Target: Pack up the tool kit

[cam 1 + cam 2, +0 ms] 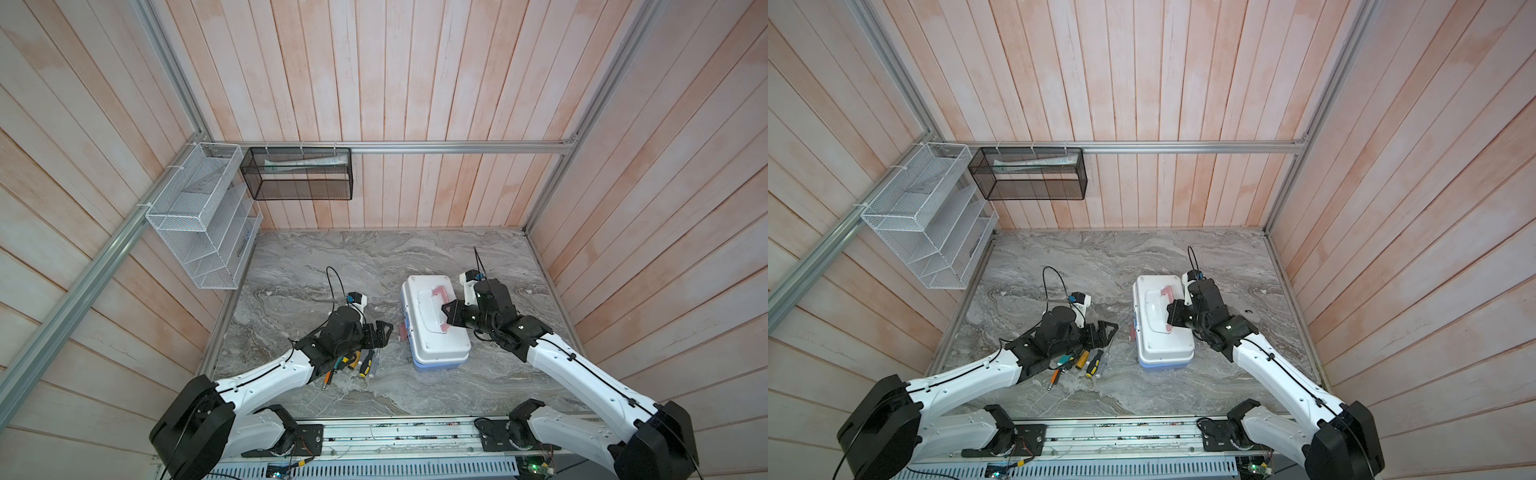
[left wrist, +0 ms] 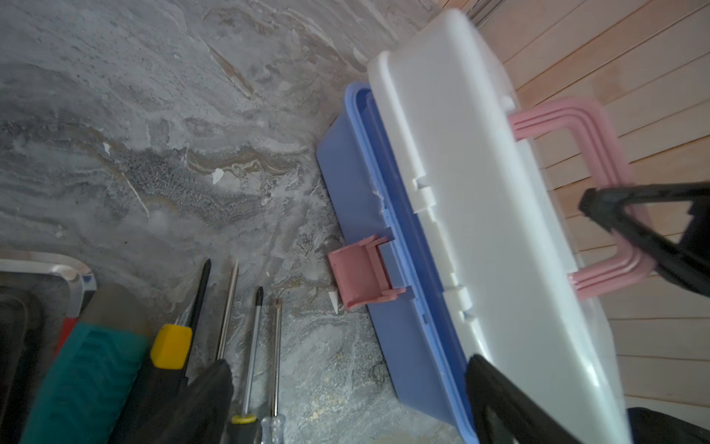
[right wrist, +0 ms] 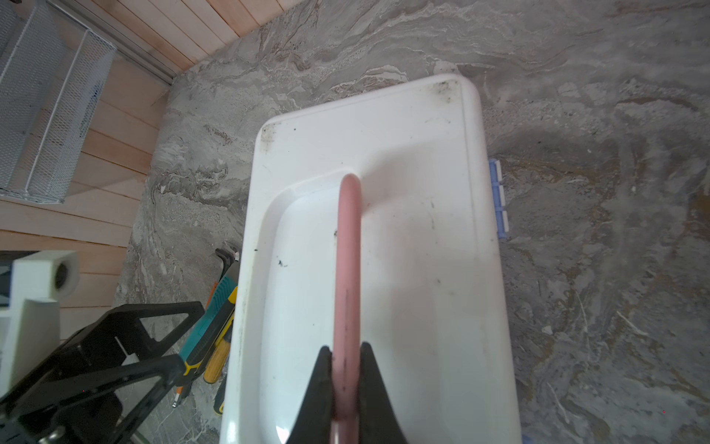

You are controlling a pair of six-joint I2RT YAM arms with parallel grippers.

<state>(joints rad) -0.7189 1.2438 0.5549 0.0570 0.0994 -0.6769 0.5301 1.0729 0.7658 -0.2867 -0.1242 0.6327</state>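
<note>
Baskets: a white mesh basket (image 1: 199, 220) and a black mesh basket (image 1: 299, 174) are hanging on the rails at far left, well apart from the work.

Left arm: it is reaching low across the marble table (image 1: 374, 257), forearm nearly level. The left gripper (image 1: 387, 334) is pointing toward the case with its fingers standing wide apart and holding nothing.

Tools: the screwdrivers (image 1: 366, 362), the teal tool (image 1: 1064, 359) and the orange stick (image 1: 1054, 376) are lying loose on the table in a bunch, under and just behind the left wrist. Their shafts are pointing roughly the same way as the fingers. All are outside the case.

Case: the tool kit case (image 1: 432, 332) is sitting right of centre, long axis running away from the robot. In the left wrist view the pink latch (image 2: 359, 276) is hanging outward from the blue base (image 2: 345, 169), apparently unfastened, on the side facing the left gripper. The blue hinge (image 3: 499, 200) is lying on the far side.

Right arm: it is bending down over the lid. The right gripper (image 3: 345, 353) is pinching the pink handle (image 3: 347, 269), which is standing upright, near one end.

Judgement: the lid should be swinging up about the hinge, away from the tools. The left arm is nearer the tools, but must be backing up to get over them.
</note>
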